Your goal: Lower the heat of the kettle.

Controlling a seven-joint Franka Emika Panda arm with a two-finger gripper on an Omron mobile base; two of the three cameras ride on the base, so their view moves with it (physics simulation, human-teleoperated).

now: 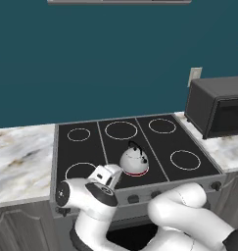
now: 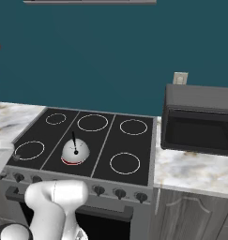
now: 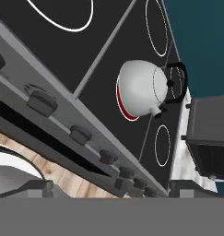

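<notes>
Kettle (image 1: pixel 134 160) sits upright on the front centre burner of the stove (image 1: pixel 86 128), red ring under its base. Gripper (image 1: pixel 105 175) hangs just off the stove's front edge, left of the kettle, above the knob row (image 3: pixel 81 134). Fingers hidden; opening cannot be told, probably holding nothing.

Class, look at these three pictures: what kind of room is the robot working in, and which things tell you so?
Most likely a kitchen, a rendered one. A black glass stove with ringed burners and front knobs carries a small white dome-shaped kettle, a dark boxy microwave stands to its right, and a marbled stone counter runs alongside.
</notes>
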